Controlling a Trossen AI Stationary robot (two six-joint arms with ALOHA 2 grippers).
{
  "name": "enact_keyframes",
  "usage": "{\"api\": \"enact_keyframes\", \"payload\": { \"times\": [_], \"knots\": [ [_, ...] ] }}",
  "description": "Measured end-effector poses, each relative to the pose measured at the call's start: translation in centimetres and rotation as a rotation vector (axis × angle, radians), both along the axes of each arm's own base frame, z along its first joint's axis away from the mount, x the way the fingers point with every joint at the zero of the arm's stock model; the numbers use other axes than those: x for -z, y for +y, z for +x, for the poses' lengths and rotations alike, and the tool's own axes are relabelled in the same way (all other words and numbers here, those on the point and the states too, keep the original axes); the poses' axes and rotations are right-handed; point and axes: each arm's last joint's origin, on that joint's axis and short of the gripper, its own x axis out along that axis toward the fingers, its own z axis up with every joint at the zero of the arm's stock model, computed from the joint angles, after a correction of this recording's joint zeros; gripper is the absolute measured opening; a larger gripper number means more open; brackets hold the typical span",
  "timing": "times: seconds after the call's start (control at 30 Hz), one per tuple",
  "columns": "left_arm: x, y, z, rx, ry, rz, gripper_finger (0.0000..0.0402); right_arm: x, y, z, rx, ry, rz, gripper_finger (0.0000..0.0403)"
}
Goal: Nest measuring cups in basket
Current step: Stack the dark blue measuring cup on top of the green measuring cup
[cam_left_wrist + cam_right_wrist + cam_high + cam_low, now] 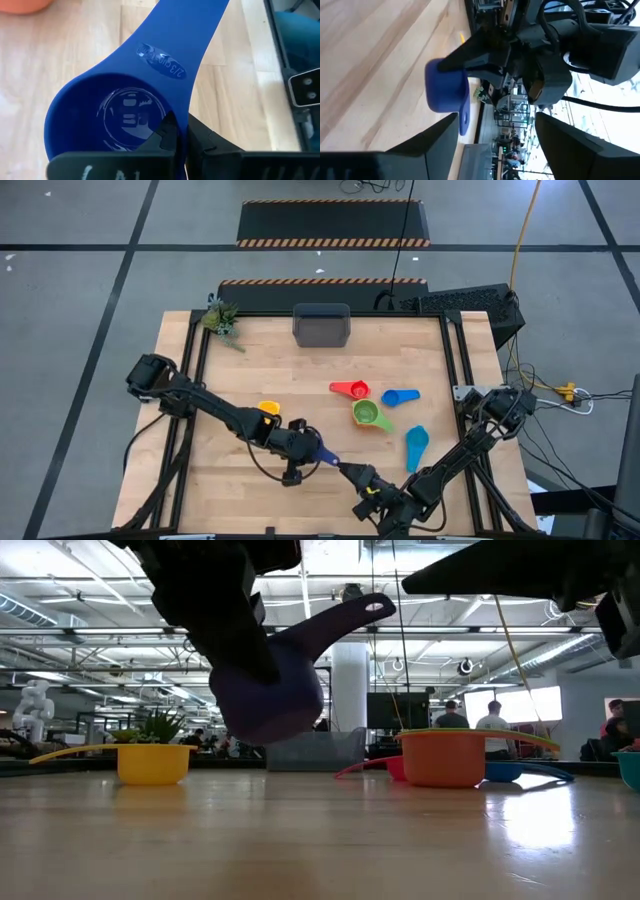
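Observation:
My left gripper is shut on the dark blue cup, holding it above the table's near middle. My right gripper is open and points at the cup's handle end from the near right; its fingers stand just short of the handle, and I see no touch. The yellow cup stands on the table behind the left gripper. The red, blue and cyan cups lie to the right. The green cup seems to sit inside the orange cup. The grey basket stands at the far edge. My left gripper holds the dark blue cup by its bowl wall beside the handle's root, with one finger inside the bowl and one outside. The cup is lifted clear of the table and tilted, its handle slanting up toward the right gripper.
A small green plant stands at the far left corner. Dark frame rails run along the table's left and right edges. Bare wood lies between the cups and the basket. People stand far off in the room behind.

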Motion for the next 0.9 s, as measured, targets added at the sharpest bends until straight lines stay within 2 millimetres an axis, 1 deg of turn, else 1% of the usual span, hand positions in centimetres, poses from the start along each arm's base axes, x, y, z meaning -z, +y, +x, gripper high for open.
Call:
{"api": "enact_keyframes", "payload": {
  "times": [0.17,0.3,0.5,0.73,0.9],
  "knots": [
    [0.0,-0.4,-0.2,-0.017,0.014,-0.024,0.0015,0.1,-0.3,0.4,-0.014,0.018,0.011,0.0220],
    [0.0,-0.8,-0.3,-0.008,0.023,-0.053,0.0008,0.3,-0.7,0.9,-0.073,0.063,0.062,0.0202],
    [0.0,-1.0,-0.4,-0.017,0.029,-0.082,0.0015,0.6,-0.8,1.2,-0.080,0.080,0.060,0.0196],
    [-0.4,-1.2,0.0,-0.030,-0.012,-0.118,0.0009,1.0,-1.0,1.4,-0.055,0.075,0.034,0.0192],
    [-0.4,-1.2,-0.1,-0.029,-0.011,-0.117,0.0018,0.9,-1.0,1.4,-0.028,0.057,-0.004,0.0160]
  ]
}}
